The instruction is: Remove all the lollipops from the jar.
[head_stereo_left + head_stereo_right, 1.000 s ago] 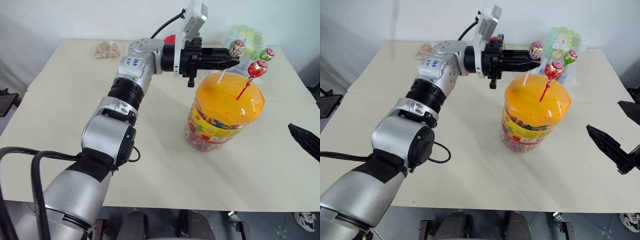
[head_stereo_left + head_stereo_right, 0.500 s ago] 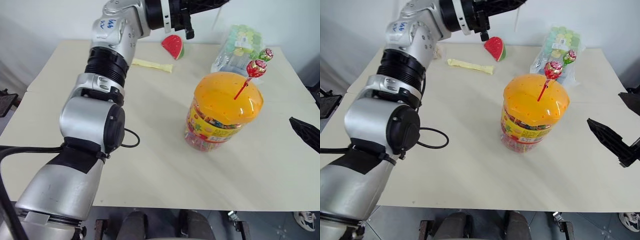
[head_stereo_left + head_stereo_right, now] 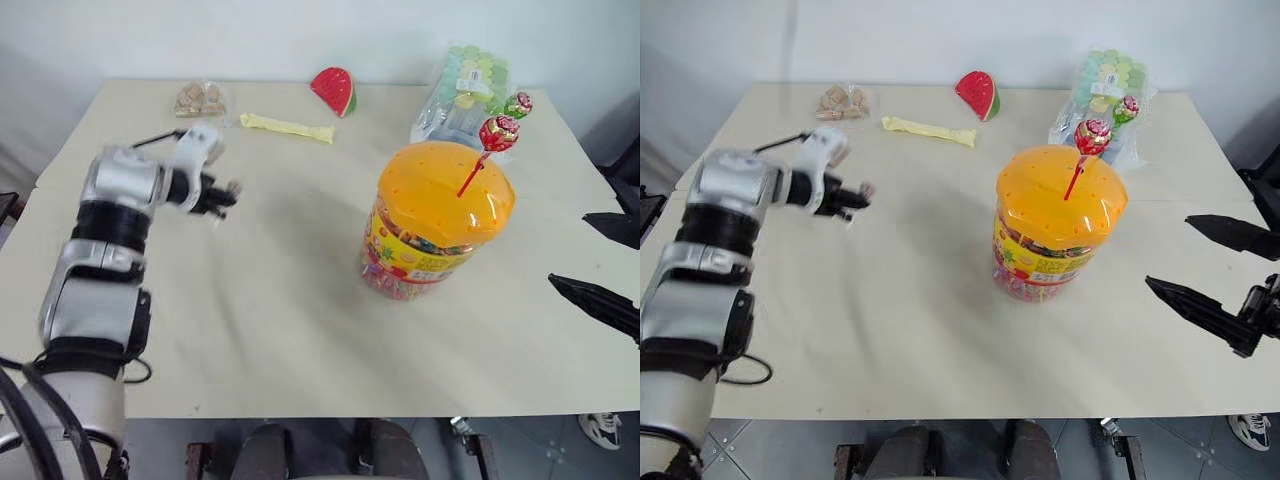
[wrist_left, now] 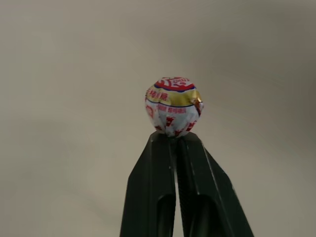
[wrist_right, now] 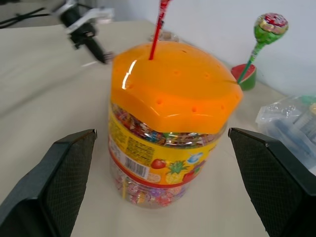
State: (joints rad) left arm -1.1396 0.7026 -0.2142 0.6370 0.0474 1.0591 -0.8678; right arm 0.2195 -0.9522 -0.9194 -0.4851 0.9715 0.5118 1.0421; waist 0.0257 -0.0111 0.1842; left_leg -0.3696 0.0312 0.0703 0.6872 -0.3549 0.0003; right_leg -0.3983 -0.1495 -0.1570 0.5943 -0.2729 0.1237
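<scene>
jar (image 3: 438, 222): right of centre in the head views, upright on the table (image 3: 290, 330). Clear tub, colourful label band, domed orange lid with small holes.
red pop (image 3: 498, 132): stick planted in a lid hole, leaning toward upper right.
green pop (image 3: 518, 104): just behind the red one, also stuck in the lid — clearer in the right wrist view (image 5: 269, 25).
pink pop (image 4: 173, 105): out of the jar; white-red-gold wrapper, sitting right at the tips of the left gripper (image 3: 222, 195), left of centre, well apart from the jar.
left jaws: clenched on the pink pop, apparently below the head. Stick hidden.
right gripper (image 3: 1220, 275): at the right edge, spread wide, nothing in it, jar between the fingers' line of sight but not touched.
progress: one of three out, by my read.
step: set the pink pop down on bare table at left — lower first, release low so it doesn't roll; keep clear of the table edge.
clutter: watermelon toy (image 3: 335, 90), yellow candy (image 3: 286, 127), bag (image 3: 462, 88) along the top — not part of this.
</scene>
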